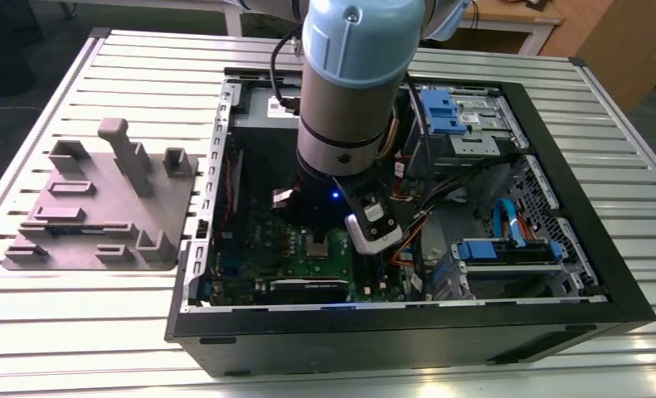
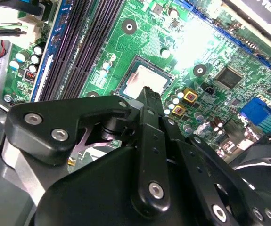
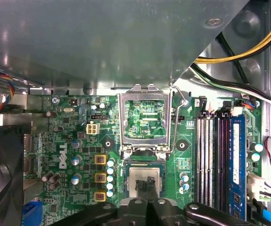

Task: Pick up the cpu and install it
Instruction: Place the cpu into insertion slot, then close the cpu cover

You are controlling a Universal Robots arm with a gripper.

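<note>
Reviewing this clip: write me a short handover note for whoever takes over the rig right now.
Gripper: down inside the open computer case, right over the processor socket; it is almost shut.
CPU: a silvery square lies in the socket on the green motherboard, directly under the gripper tip. It is released; whether it is fully seated cannot be told.
Socket frame: flipped up and open, its lever raised.
Done: the CPU has been brought to the socket.
Left: the frame is not closed and the lever is not latched.
Grey fixture tray sits on the table beside the case.
</note>
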